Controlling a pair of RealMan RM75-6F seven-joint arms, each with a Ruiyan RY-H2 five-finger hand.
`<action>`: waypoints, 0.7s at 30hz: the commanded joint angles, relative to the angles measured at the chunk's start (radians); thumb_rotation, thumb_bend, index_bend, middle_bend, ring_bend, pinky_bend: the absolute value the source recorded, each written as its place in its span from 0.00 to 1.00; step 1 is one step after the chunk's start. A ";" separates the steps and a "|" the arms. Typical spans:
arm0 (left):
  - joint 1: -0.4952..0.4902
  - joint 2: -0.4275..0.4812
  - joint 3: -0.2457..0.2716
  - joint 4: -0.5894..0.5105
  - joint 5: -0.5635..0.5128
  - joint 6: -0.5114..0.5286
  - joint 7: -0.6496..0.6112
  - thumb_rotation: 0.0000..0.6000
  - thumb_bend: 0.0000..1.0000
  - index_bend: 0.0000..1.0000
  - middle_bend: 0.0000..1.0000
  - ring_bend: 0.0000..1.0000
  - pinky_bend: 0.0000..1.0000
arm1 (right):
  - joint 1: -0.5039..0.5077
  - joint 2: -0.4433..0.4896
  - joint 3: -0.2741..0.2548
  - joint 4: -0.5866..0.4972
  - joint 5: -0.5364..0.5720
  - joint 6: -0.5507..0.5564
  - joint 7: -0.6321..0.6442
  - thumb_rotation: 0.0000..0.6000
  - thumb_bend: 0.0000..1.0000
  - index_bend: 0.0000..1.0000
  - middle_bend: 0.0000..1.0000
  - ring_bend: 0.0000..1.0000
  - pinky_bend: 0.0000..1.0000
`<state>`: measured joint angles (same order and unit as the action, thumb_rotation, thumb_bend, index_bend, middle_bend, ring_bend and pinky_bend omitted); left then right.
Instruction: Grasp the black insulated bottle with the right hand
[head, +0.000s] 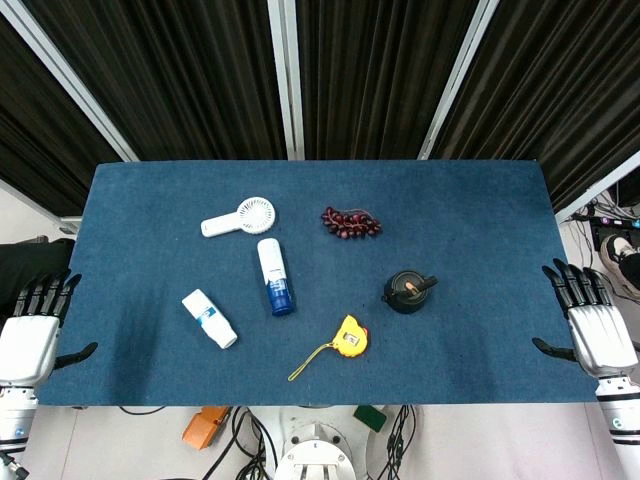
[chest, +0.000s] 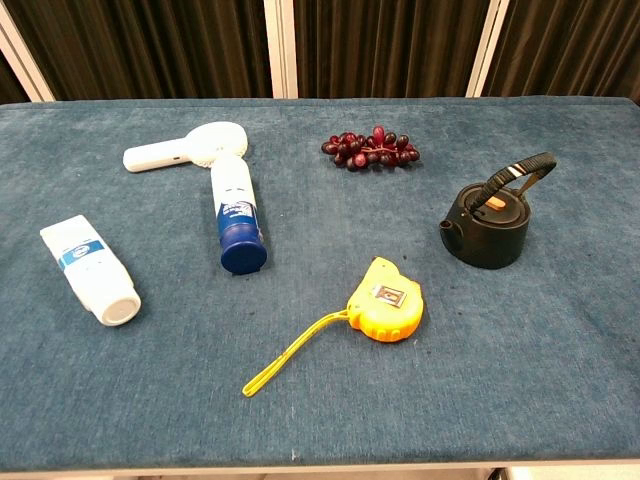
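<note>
Head view: both hands wait off the table.
Right hand (head: 597, 332) and left hand (head: 30, 335) spread their fingers, holding nothing; bottle (head: 406, 291) stands alone.

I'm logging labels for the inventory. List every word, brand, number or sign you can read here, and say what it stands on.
No text can be read.
White and blue bottle: blue label print, too blurred.
White tube: blue band with marks, too small.
Yellow tape measure: square label on its face, unreadable.
Black insulated bottle, hand fan, grapes: no markings visible.

I've got a white fan (head: 240, 217) at 11 o'clock, grapes (head: 350, 222) at 12, yellow tape measure (head: 350, 337) at 6, two tubes around 8.
</note>
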<state>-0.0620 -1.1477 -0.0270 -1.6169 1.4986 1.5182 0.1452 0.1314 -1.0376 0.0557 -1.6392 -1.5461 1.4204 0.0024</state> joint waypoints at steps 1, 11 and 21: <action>0.000 -0.002 -0.002 0.001 -0.002 0.001 -0.002 1.00 0.06 0.00 0.02 0.00 0.00 | 0.002 -0.001 -0.001 0.000 0.001 -0.005 -0.001 1.00 0.13 0.00 0.04 0.00 0.08; 0.006 -0.002 -0.004 -0.002 0.001 0.012 0.000 1.00 0.06 0.00 0.02 0.00 0.00 | 0.057 0.002 -0.004 -0.014 -0.038 -0.065 0.007 1.00 0.13 0.01 0.05 0.01 0.09; 0.002 -0.004 -0.006 -0.017 0.006 0.011 0.014 1.00 0.06 0.00 0.02 0.00 0.00 | 0.263 -0.021 0.025 -0.060 -0.085 -0.319 -0.055 1.00 0.13 0.21 0.16 0.13 0.16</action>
<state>-0.0598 -1.1519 -0.0334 -1.6333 1.5050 1.5292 0.1589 0.3331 -1.0418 0.0662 -1.6816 -1.6268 1.1728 -0.0187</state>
